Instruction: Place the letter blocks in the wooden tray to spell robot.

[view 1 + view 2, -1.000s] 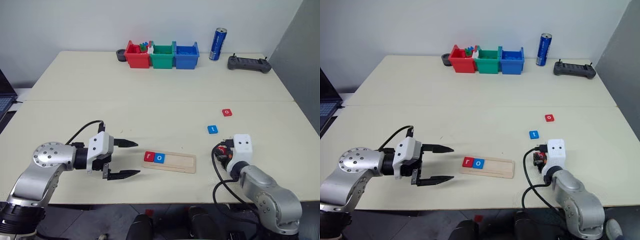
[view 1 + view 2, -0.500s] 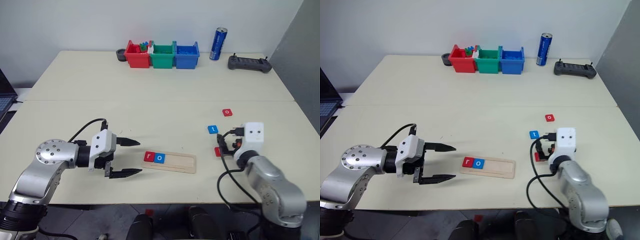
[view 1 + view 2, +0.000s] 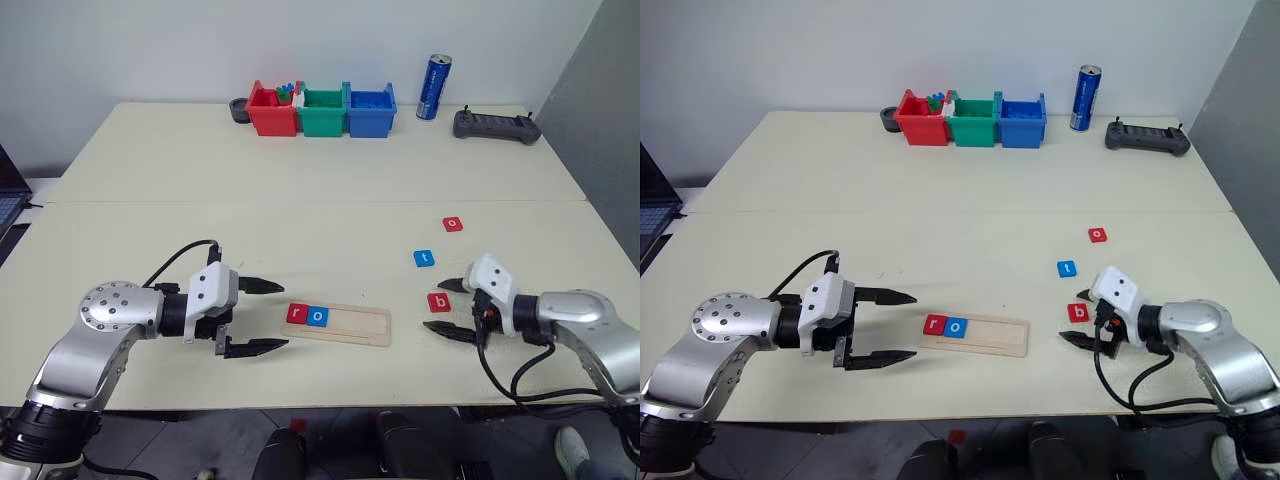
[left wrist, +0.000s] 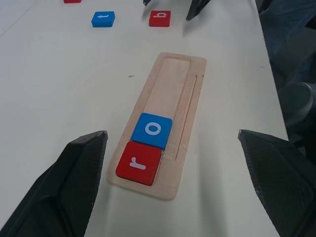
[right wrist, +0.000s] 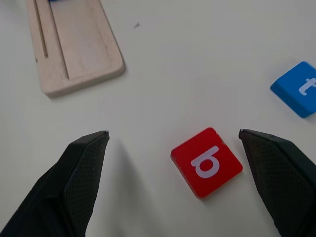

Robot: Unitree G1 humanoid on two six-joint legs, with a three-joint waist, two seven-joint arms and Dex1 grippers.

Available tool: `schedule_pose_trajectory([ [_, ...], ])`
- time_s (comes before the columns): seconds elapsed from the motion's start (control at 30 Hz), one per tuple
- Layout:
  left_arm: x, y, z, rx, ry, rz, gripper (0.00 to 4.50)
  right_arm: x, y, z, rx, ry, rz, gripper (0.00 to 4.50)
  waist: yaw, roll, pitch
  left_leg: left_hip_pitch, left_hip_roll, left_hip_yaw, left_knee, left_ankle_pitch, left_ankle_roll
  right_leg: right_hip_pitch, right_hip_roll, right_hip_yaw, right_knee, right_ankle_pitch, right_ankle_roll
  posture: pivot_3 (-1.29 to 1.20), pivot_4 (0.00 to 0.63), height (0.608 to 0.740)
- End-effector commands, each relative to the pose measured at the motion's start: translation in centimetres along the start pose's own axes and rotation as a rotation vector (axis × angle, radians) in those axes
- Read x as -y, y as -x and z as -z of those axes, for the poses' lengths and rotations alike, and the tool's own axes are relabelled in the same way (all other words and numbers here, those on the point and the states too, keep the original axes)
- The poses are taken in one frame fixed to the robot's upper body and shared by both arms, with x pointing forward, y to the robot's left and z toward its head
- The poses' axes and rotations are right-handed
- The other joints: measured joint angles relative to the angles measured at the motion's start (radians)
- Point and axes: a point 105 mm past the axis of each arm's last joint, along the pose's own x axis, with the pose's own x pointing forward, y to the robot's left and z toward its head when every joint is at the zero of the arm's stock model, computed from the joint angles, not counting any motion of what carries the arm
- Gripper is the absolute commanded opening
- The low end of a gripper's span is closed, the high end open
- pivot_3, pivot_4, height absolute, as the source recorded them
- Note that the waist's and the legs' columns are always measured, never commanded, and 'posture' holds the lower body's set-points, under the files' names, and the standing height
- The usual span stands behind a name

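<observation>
On the pale table (image 3: 970,190), my right gripper (image 3: 1077,316) spreads its fingers around the red b block (image 3: 1078,313), which lies flat; my left gripper (image 3: 887,327) gapes beside the wooden tray (image 3: 992,334) (r and o already seated at its left end).

I see a pale cream table (image 3: 300,170) with a seam running across its middle. Behind it stands a plain white wall (image 3: 200,40), and a grey panel (image 3: 600,100) closes off my right side. Along the far edge sit three bins (image 3: 322,108), red, green and blue, touching in a row, with a small dark dish (image 3: 238,109) just beside the red one. Further right I make out a blue can (image 3: 434,87) standing upright and a black controller (image 3: 496,125) lying flat. A laptop corner (image 3: 8,195) shows at my left. The light is even.
</observation>
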Motion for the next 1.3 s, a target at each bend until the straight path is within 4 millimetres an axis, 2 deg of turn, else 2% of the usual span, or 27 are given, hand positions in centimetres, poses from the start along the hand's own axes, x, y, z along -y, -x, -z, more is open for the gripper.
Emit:
schedule_pose_trajectory([
  [0.03,0.1,0.1,-0.1,0.010,-0.026,0.006,4.50,1.0,0.1,-0.3,-0.020,0.082,-0.029,4.48,-0.001,0.000,0.000,0.000,0.000,0.000,0.000,0.000,0.000,0.000,0.000,0.000,0.000,0.000,0.000,0.00,0.150,0.740],
  [0.17,0.1,0.2,0.0,0.012,-0.031,0.004,4.50,1.6,0.0,0.3,-0.057,0.082,-0.076,4.48,0.001,0.000,0.000,0.000,0.000,0.000,0.000,0.000,0.000,0.000,0.000,0.000,0.000,0.001,-0.001,0.00,0.150,0.740],
  [0.2,0.1,0.2,0.0,0.013,-0.031,0.004,4.50,1.6,-0.1,0.3,-0.057,0.074,-0.086,4.32,0.001,0.000,0.000,0.000,0.000,0.000,0.000,0.000,0.000,0.000,0.000,0.000,0.000,0.001,-0.001,0.00,0.150,0.740],
  [0.3,0.2,0.2,0.1,0.012,-0.031,0.003,4.50,1.4,-0.3,0.3,-0.055,0.058,-0.119,3.56,0.002,0.000,0.000,0.000,0.000,0.000,0.000,0.000,0.000,0.000,0.000,0.000,0.000,0.001,-0.001,0.00,0.150,0.740],
  [0.43,0.2,0.6,0.7,0.004,-0.021,-0.008,4.50,1.5,-0.6,-0.2,-0.034,0.061,-0.128,2.05,0.002,0.000,0.000,0.000,0.000,-0.001,0.000,0.000,0.000,0.000,0.000,0.000,0.000,0.001,-0.001,0.00,0.150,0.740],
  [0.5,0.1,0.7,1.0,0.001,-0.016,-0.015,4.50,1.4,-0.6,-0.6,-0.020,0.065,-0.133,1.45,0.002,0.000,0.000,0.000,0.000,-0.001,0.000,0.000,0.000,0.000,0.000,0.000,0.000,0.001,-0.001,0.00,0.150,0.740],
  [0.57,0.1,0.9,1.3,-0.003,-0.011,-0.025,4.50,1.3,-0.4,-1.3,-0.001,0.084,-0.136,1.47,0.002,0.000,0.000,0.000,0.000,-0.001,0.000,0.000,0.000,0.000,0.000,0.000,0.000,0.001,-0.001,0.00,0.150,0.740],
  [0.63,-0.1,1.6,2.2,-0.019,0.003,-0.051,4.50,0.1,0.0,-4.5,0.077,0.123,-0.163,1.47,0.000,0.001,0.001,0.000,0.000,-0.001,0.000,0.000,0.000,0.000,0.000,0.000,0.000,0.001,-0.001,0.00,0.150,0.740],
  [0.7,-0.1,2.0,2.7,-0.028,0.010,-0.064,4.50,-0.8,0.1,-6.1,0.102,0.140,-0.178,1.47,-0.002,0.001,0.001,0.000,0.000,-0.001,0.000,0.000,0.000,0.000,0.000,0.000,0.001,0.001,-0.001,0.00,0.150,0.740],
  [0.77,-0.1,2.2,3.0,-0.039,0.007,-0.066,4.50,-1.8,-0.6,-6.9,0.094,0.156,-0.185,1.47,0.000,0.001,0.001,0.000,0.000,-0.002,0.000,0.000,0.000,0.000,0.000,-0.001,0.001,0.001,-0.001,0.00,0.150,0.740],
  [0.87,-0.1,2.1,3.1,-0.043,0.001,-0.068,4.50,-3.9,-3.5,-8.1,0.079,0.160,-0.185,1.47,0.002,0.000,0.000,0.000,0.000,-0.002,0.000,0.000,0.000,0.000,0.000,-0.001,0.001,0.001,-0.001,0.00,0.150,0.740],
  [0.97,-0.1,1.7,2.8,-0.039,-0.007,-0.068,4.50,-5.0,-5.4,-8.7,0.072,0.142,-0.181,1.47,0.001,0.000,0.000,-0.001,0.000,-0.002,0.000,0.000,0.000,-0.001,0.000,-0.001,0.001,0.001,-0.001,0.00,0.150,0.740],
  [1.1,-0.3,1.6,2.2,-0.032,-0.018,-0.067,4.50,-6.1,-7.7,-8.3,0.037,0.153,-0.179,1.47,0.006,0.000,0.000,-0.001,-0.001,-0.002,0.000,0.000,0.000,-0.001,-0.001,-0.002,0.000,0.001,-0.001,0.00,0.150,0.740],
  [1.3,-0.3,1.4,1.5,-0.023,-0.027,-0.057,4.50,-6.3,-8.8,-8.5,0.028,0.159,-0.184,1.47,0.003,0.000,0.000,-0.001,0.000,-0.002,0.000,0.000,0.000,-0.001,-0.001,-0.002,0.001,0.001,-0.001,0.00,0.150,0.740],
])
